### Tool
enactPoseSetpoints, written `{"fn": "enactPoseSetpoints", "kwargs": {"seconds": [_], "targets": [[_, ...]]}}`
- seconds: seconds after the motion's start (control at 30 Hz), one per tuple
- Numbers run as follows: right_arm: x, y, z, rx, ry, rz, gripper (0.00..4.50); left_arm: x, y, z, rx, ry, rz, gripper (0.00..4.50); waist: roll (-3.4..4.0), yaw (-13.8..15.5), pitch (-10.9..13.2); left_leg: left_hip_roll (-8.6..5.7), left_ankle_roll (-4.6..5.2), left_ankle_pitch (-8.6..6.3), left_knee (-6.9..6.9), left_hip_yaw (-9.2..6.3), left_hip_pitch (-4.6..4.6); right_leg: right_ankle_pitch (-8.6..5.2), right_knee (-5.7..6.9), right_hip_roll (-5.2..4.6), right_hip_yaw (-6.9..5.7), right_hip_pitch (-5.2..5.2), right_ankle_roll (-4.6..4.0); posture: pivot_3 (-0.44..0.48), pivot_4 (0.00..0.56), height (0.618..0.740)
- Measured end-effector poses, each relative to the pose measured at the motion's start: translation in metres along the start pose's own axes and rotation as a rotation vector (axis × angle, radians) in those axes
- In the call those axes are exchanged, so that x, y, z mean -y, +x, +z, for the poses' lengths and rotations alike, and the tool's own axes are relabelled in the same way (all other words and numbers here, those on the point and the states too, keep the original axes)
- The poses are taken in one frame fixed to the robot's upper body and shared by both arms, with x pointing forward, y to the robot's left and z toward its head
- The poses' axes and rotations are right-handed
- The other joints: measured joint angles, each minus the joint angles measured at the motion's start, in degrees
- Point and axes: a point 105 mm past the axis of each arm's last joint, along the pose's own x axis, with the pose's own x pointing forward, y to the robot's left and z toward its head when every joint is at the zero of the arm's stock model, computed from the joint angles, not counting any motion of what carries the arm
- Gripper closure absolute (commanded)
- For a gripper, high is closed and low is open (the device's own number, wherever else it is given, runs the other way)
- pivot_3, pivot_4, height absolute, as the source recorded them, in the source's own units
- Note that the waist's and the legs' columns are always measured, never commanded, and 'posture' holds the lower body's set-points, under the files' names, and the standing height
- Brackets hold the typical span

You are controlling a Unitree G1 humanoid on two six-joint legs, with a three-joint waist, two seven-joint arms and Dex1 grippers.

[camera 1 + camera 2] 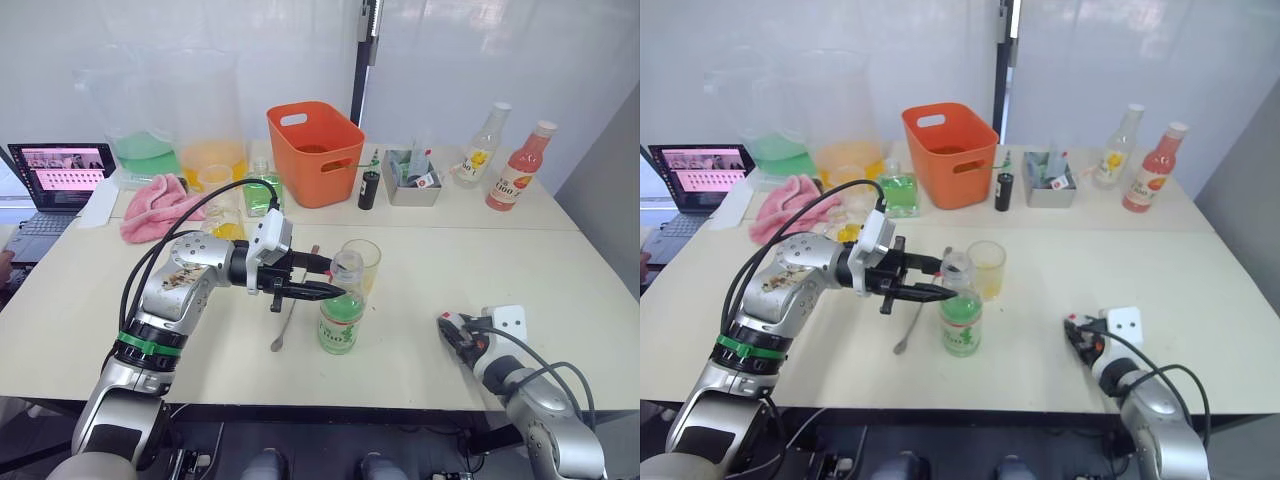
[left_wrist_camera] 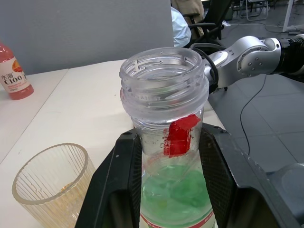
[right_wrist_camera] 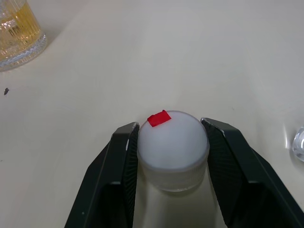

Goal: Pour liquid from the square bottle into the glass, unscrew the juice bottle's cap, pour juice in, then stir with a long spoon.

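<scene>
The juice bottle stands upright near the table's middle, its mouth open and green liquid in its lower part. My left gripper is shut on its shoulder, one finger on each side. Just behind the bottle, the glass holds a little yellow liquid. The long spoon lies flat on the table left of the bottle. At the front right, my right gripper is opening around the white cap with its red mark, which rests on the table. The square bottle with yellow liquid stands behind my left arm, partly hidden.
Along the back stand an orange basket, two big jugs, a green-liquid square bottle, a pink cloth, a grey tray, a yellow-label bottle and a pink-liquid bottle. A laptop sits far left.
</scene>
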Motion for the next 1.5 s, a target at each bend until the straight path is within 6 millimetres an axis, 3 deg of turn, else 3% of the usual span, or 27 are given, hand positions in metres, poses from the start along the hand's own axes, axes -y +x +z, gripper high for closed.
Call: {"fn": "enactPoseSetpoints", "kwargs": {"seconds": [0.2,0.37,0.53,0.77,0.93,1.13,1.33,1.5], "targets": [[-0.006,0.001,-0.001,0.009,0.033,0.038,0.01,0.000,0.000,0.000,-0.001,0.002,0.000,2.99,0.01,0.01,-0.01,-0.01,0.00,0.00,0.00,0.00,0.01,0.00,0.01,-0.01,0.01,0.01,0.00,0.000,0.150,0.739],[-0.013,-0.001,0.025,0.085,-0.021,0.095,0.01,0.000,0.000,0.000,0.000,0.003,0.000,2.99,0.02,0.01,-0.01,-0.01,0.00,0.00,0.00,0.00,0.00,0.00,0.02,-0.01,0.01,0.00,0.00,0.000,0.150,0.739],[-0.015,-0.007,0.080,0.222,-0.136,0.126,0.01,-0.001,-0.005,0.002,0.003,-0.011,0.011,2.99,0.02,0.02,-0.01,-0.01,0.00,0.00,0.00,-0.03,0.00,0.00,0.07,0.00,0.00,-0.03,0.00,0.000,0.150,0.739],[-0.040,-0.021,0.114,0.250,-0.097,0.290,0.01,-0.010,-0.043,0.013,-0.050,-0.029,0.126,2.99,0.02,-0.07,0.00,-0.01,0.00,0.00,-0.02,-0.05,-0.02,0.00,0.08,-0.02,0.00,-0.06,0.00,0.000,0.150,0.739],[-0.055,-0.021,0.108,0.196,-0.113,0.343,0.01,-0.022,-0.053,0.022,-0.058,0.049,0.196,2.99,0.01,0.57,0.01,-0.06,0.00,0.00,0.00,-0.04,-0.07,0.00,-0.05,-0.05,-0.03,0.00,0.00,0.000,0.150,0.739],[-0.064,-0.016,0.106,0.182,-0.111,0.359,0.01,-0.046,-0.049,0.025,-0.061,0.230,0.302,2.99,0.01,0.55,0.01,-0.07,0.00,0.00,0.01,-0.03,-0.08,0.00,0.00,-0.05,-0.02,-0.04,0.00,0.000,0.150,0.739],[-0.071,-0.014,0.104,0.166,-0.107,0.364,0.01,-0.073,-0.027,0.015,-0.108,0.443,0.388,2.99,-0.01,0.78,0.01,-0.11,0.00,0.00,0.02,-0.04,-0.13,0.01,0.00,-0.06,-0.02,-0.05,0.01,0.000,0.150,0.739],[-0.078,-0.016,0.110,0.183,-0.101,0.378,0.01,-0.085,-0.006,0.009,-0.157,0.611,0.378,2.99,-0.03,0.88,0.03,-0.12,0.00,0.00,0.02,-0.05,-0.17,0.01,0.01,-0.06,-0.03,-0.08,0.02,0.000,0.150,0.739]]}}
